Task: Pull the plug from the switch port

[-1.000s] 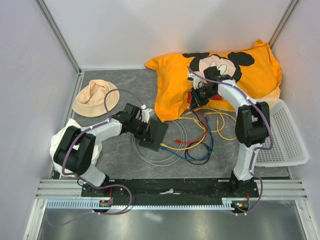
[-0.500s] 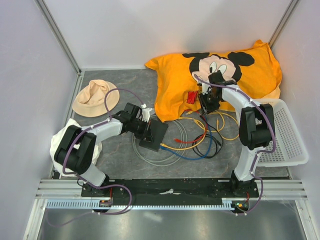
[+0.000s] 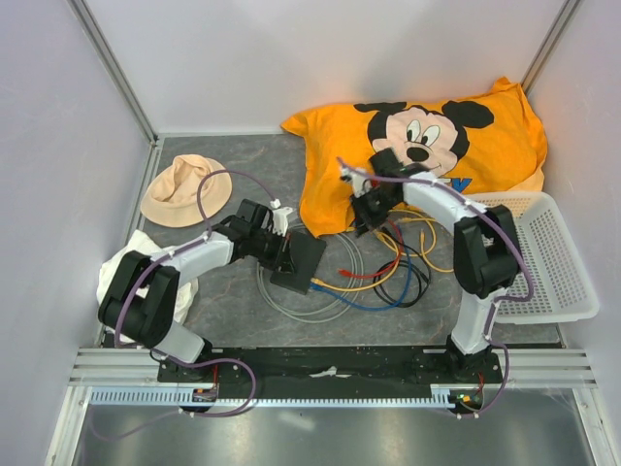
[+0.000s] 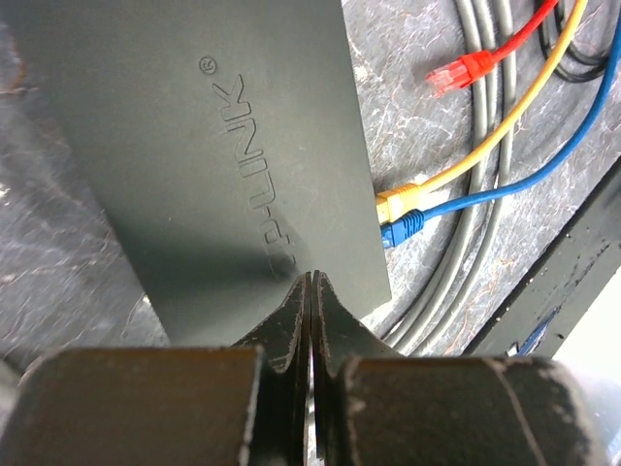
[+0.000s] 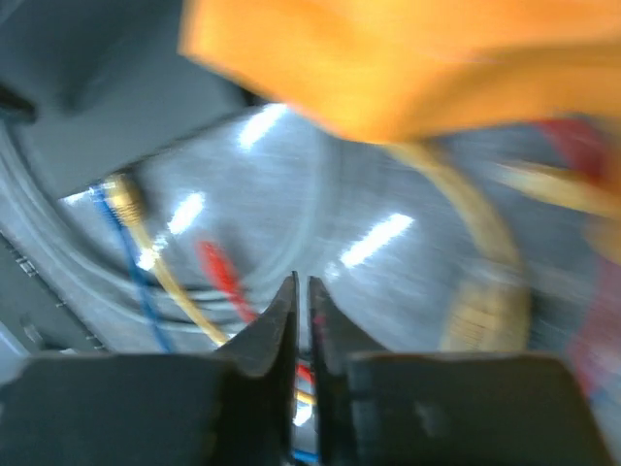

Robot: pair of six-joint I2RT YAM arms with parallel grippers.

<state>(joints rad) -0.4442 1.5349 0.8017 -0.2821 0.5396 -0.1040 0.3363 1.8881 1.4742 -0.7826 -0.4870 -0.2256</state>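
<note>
The switch point(image 3: 301, 260) is a flat dark grey box on the mat; in the left wrist view point(image 4: 213, 146) it shows TP-LINK lettering. A yellow plug point(image 4: 392, 204) and a blue plug point(image 4: 402, 230) sit in its side ports. A red plug point(image 4: 456, 73) lies loose on the mat beside them. My left gripper point(image 4: 310, 280) is shut, its tips resting on the switch's top point(image 3: 287, 258). My right gripper point(image 3: 361, 217) is shut and empty, hovering over the cables at the orange shirt's edge; its view point(image 5: 303, 283) is blurred.
An orange Mickey Mouse shirt point(image 3: 427, 136) covers the back right. A white mesh basket point(image 3: 548, 257) stands at the right. A beige hat point(image 3: 180, 190) and a white cloth point(image 3: 118, 272) lie at the left. Grey, black, yellow and blue cables point(image 3: 378, 286) tangle mid-table.
My right gripper has swung off the orange shirt, leftward and toward the cables by the switch. The left gripper has stayed on the switch.
</note>
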